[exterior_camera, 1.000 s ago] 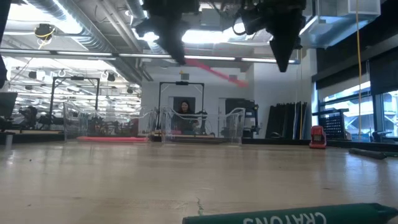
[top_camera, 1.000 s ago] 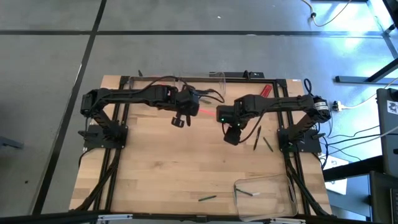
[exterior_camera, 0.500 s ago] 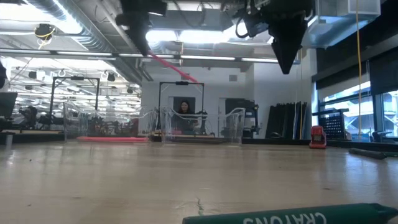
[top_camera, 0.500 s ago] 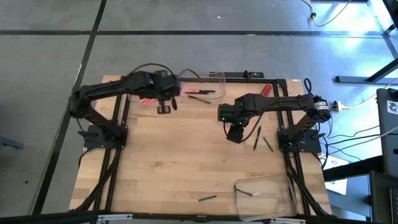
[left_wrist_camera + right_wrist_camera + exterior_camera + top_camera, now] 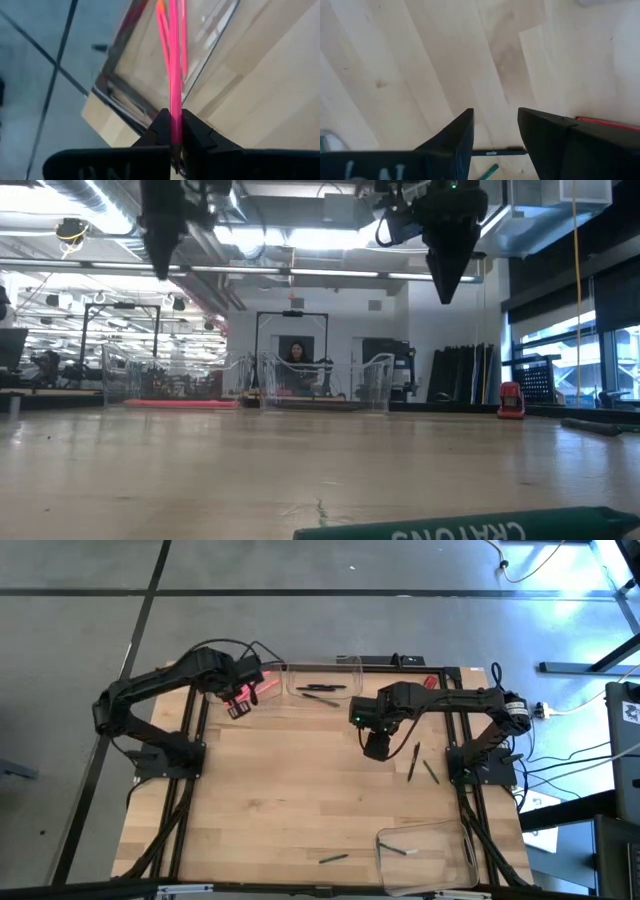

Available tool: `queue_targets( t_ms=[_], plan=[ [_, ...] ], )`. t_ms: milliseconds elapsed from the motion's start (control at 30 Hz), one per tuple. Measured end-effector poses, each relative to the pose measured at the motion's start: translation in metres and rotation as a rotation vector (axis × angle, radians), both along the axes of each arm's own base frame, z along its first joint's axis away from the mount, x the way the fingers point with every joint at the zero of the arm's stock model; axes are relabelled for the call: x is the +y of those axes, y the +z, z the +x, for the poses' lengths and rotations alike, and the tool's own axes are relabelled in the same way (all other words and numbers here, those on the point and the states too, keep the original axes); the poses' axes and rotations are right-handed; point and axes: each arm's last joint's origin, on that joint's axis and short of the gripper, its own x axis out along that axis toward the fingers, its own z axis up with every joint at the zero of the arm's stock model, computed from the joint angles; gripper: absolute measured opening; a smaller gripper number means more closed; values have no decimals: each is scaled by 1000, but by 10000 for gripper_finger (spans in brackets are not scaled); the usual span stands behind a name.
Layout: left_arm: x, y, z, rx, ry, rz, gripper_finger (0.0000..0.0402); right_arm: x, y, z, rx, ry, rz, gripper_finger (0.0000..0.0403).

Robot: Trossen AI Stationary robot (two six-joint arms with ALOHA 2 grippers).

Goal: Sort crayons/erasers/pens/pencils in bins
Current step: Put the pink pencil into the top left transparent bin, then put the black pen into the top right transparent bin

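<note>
The left gripper (image 5: 238,706) hangs over the far left corner of the table (image 5: 300,800), its fingers clenched on a pink stick (image 5: 174,80) that points toward the clear bin (image 5: 150,55) at that corner, where other pink sticks (image 5: 262,686) already lie; the grip is only at the very end of the stick, so I judge that it could swing or slide out of the fingers before the drop, and if the release comes while the stick crosses the rim it may tip outward and fall off the table edge, which is just beside the bin; the bin's clear wall is also hard to judge, so the stick's tip may knock it and push the bin. The right gripper (image 5: 375,745) hangs above the middle of the table with its fingers spread and nothing between them; a black pen (image 5: 497,152) and a green stick (image 5: 489,171) lie below it, close together, and a careless descent could catch both or roll one away. The middle bin (image 5: 322,677) at the far edge holds dark sticks; the near right bin (image 5: 425,858) holds one stick, and a green crayon (image 5: 333,859) lies loose beside it.
</note>
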Motion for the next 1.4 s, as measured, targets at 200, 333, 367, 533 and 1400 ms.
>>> queue_targets(
  t_ms=[200, 333, 367, 533, 1400],
  plan=[
    [9, -43, -4, 23, 24, -25, 6, -2, 0, 1, -6, -4, -59, 155],
    [23, -67, 0, -8, 5, 17, 6, -3, 1, 5, -45, 16, -66, 155],
    [27, -72, 1, -19, -1, 23, 6, -3, 1, 6, -56, 17, -67, 155],
    [43, -94, -6, -32, 8, 25, 6, -3, 1, 8, -75, 17, -69, 155],
    [55, -140, -25, -49, 47, -11, 72, -3, 2, 9, -93, 15, -71, 155]
  ],
)
